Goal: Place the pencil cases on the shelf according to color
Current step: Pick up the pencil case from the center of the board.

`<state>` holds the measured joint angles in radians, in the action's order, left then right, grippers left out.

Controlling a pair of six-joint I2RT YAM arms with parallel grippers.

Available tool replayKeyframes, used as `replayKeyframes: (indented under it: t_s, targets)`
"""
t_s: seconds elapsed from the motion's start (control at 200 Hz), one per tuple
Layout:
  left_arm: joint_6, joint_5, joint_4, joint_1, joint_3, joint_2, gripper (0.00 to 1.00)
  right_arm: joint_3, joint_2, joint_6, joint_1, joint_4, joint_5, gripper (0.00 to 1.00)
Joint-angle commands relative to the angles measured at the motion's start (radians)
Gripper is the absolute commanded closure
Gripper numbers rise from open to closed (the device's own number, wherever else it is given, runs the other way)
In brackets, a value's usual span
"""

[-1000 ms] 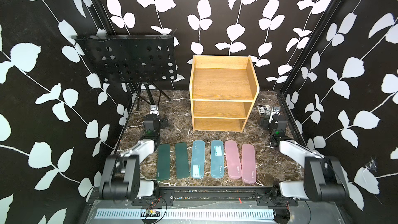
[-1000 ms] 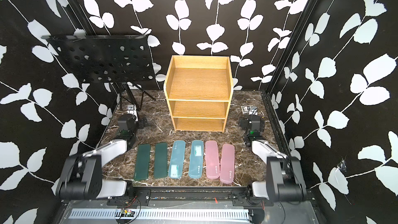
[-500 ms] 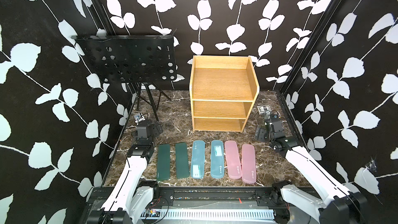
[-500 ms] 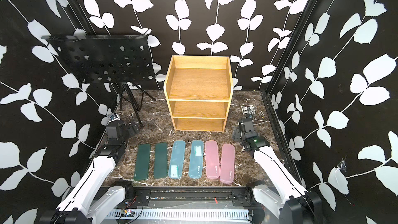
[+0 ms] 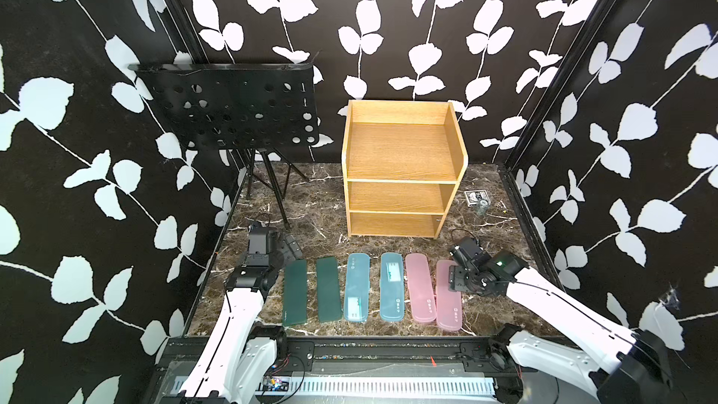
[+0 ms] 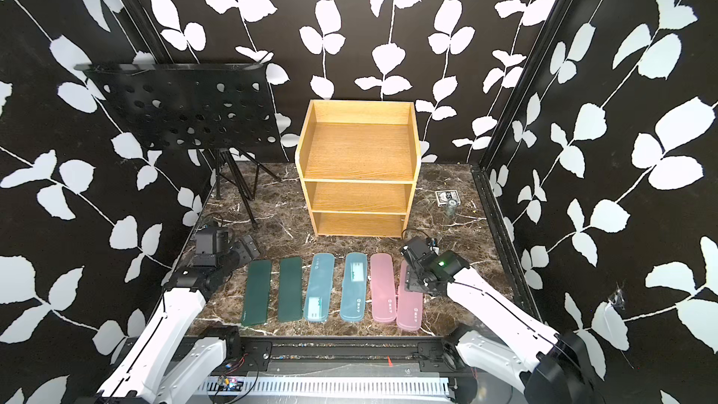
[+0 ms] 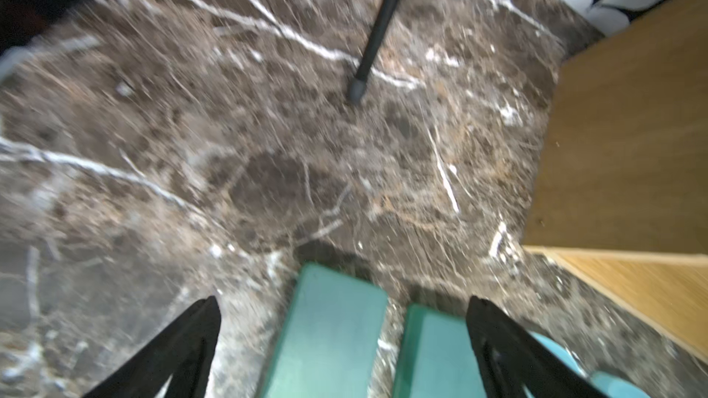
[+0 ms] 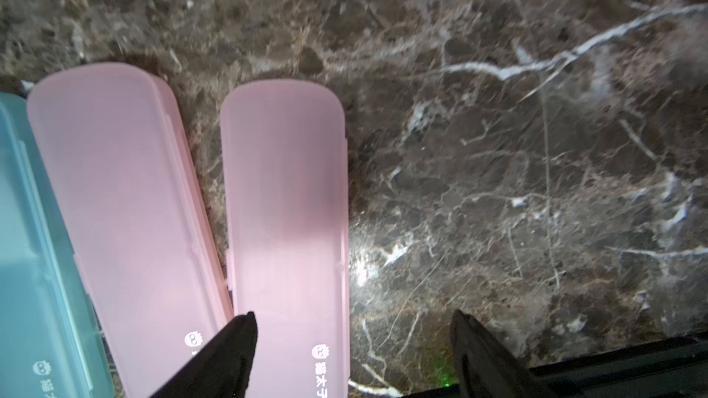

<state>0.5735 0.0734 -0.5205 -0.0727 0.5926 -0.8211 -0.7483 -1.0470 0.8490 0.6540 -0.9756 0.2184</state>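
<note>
marble tabletop (image 8: 498,147), white-lettered pink case (image 8: 285,204)

Top views bright, sharp, left wrist view motion-blurred, tabletop (image 8: 498,185) glare in right wrist view

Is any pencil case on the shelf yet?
No, the shelf holds nothing; all six pencil cases lie on the table before it.

This looks like a robot-testing booth, not a lived-in room: walls (image 5: 388,52) papered black with white leaves box in a dark marble worktop (image 5: 318,235). A white left arm (image 5: 233,324) and right arm (image 5: 563,307) rise from a metal rail (image 5: 388,357) at six o'clock beside bare wiring (image 5: 289,365). A shelf (image 5: 400,149) and music stand (image 5: 233,110) sit at twelve and ten o'clock.
</note>
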Motion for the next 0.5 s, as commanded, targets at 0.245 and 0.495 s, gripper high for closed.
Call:
replayKeyframes:
  t_s: [0.245,0.495]
  targets:
    - [0.034,-0.032,-0.052,-0.056,0.006,-0.001,0.01,0.090,-0.165,0.078,0.094,0.200,-0.088,0.08]
    - [0.042,-0.037,-0.042,-0.080,0.023,-0.042,0.01,0.127,-0.250,0.075,0.089,0.225,-0.036,0.06]
